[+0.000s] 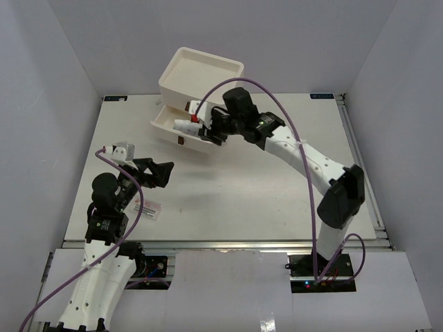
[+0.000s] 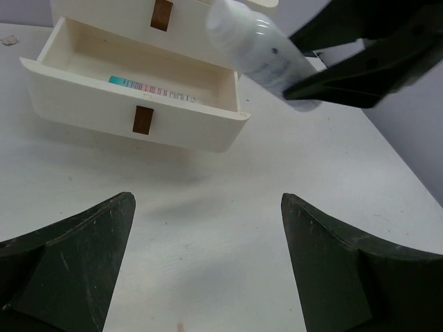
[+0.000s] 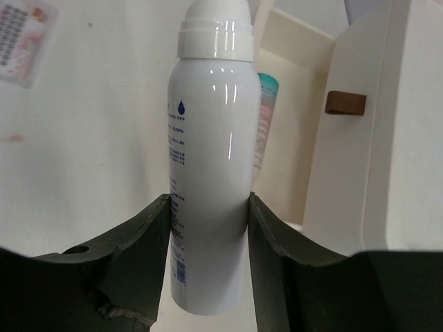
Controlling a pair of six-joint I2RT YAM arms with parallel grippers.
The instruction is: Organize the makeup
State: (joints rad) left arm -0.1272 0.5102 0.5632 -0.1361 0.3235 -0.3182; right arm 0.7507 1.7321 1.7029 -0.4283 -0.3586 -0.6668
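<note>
Right gripper: both fingers clamped on the lower body of the white tube, cap end pointing away from the wrist. Blue print and a small drop mark show on its side.

Top view: right gripper holds the white tube roughly level, cap toward the left, at the pulled-out drawer of the cream chest. Tube is off the table; can't tell how high it sits above the drawer.

Left wrist view: white tube hangs tilted, up and to the right of the drawer, pinched between the dark fingers of the right gripper.

Drawer is open, brown handle on its front. Teal-pink tube lies flat inside along the front wall; it also shows just beyond the held tube from the right wrist. The drawer above it is shut.

Left gripper: fingers wide apart, nothing between them, well above bare table and facing the drawer front. Top view puts the left gripper well apart from the chest.

Packet with red print lies flat on the table just beside the left arm, partly under its cable; its corner is visible from the right wrist.
</note>
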